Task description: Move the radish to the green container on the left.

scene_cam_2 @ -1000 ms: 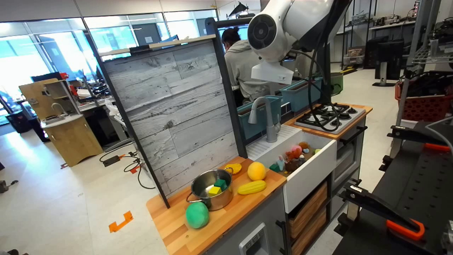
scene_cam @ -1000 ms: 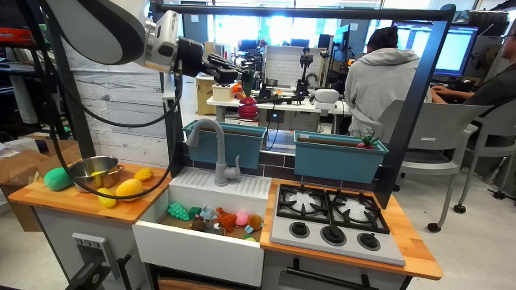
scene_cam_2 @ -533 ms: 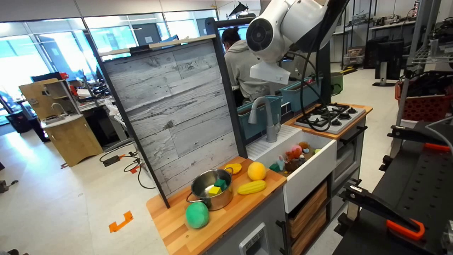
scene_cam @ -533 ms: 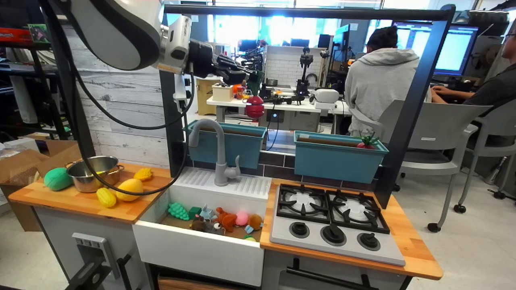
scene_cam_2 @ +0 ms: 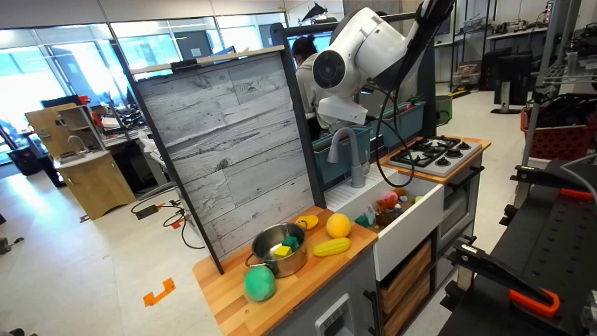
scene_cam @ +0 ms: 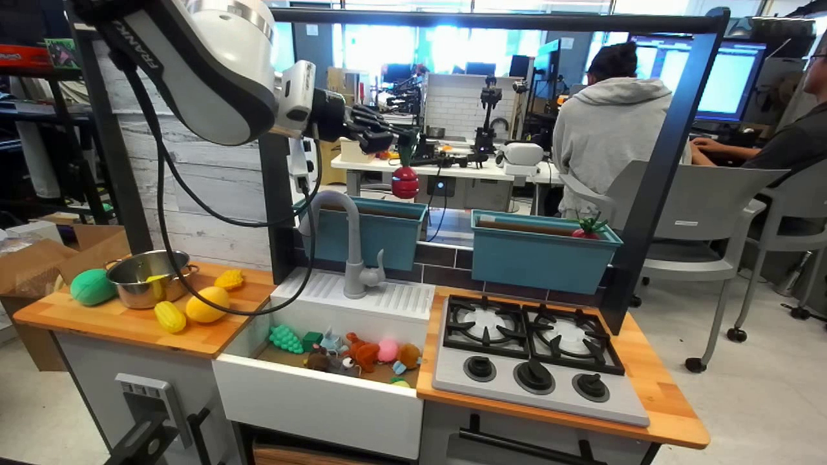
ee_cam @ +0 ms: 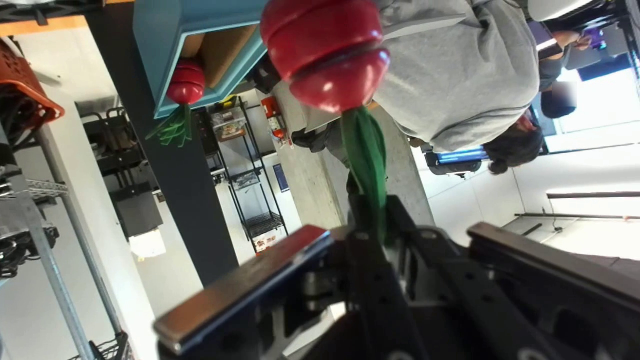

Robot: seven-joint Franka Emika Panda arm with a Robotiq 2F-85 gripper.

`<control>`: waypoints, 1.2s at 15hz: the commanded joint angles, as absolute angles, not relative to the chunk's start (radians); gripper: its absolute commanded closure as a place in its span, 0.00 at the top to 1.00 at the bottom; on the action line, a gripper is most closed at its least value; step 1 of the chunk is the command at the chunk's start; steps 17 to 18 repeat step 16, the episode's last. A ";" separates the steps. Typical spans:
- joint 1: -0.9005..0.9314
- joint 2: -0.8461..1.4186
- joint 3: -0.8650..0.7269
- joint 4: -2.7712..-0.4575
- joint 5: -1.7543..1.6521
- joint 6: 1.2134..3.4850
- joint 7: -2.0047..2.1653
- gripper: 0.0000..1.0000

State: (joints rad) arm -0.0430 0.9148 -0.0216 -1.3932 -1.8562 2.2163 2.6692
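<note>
Radish (scene_cam: 405, 183) loc, quick?

Up in the air, hanging by its leaves (ee_cam: 366, 150), bulb down; approx 12 o'clock off ctr in an ext. view, bulb at 12 in wrist view too.

Gripper (ee_cam: 377, 212)?

Pinched nearly to, only the leaves btwn its tips.

Edges, room?

From radish, in an ext. view: black post (scene_cam: 276, 181) at 9, top bar (scene_cam: 484, 20) at 12, faucet (scene_cam: 354, 248) + teal bin (scene_cam: 394, 245) approx 7, 2nd bin (scene_cam: 543, 261) w/ another radish (scene_cam: 585, 234) approx 4, well apart. Bulb's low side looks just over the teal bin's back rim; depth, can't tell.

Green container (scene_cam: 92, 288)?

The left teal bin, in both ext. views. Approx 7 from radish, close in view. Behind sink + faucet. No cable btwn it and radish.
</note>
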 commanded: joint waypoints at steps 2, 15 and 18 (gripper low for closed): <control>-0.038 0.928 -0.024 -1.373 -1.852 2.217 2.667 0.28; -0.038 0.929 -0.024 -1.367 -1.852 2.217 2.666 0.30; -0.038 0.929 -0.024 -1.367 -1.852 2.217 2.666 0.30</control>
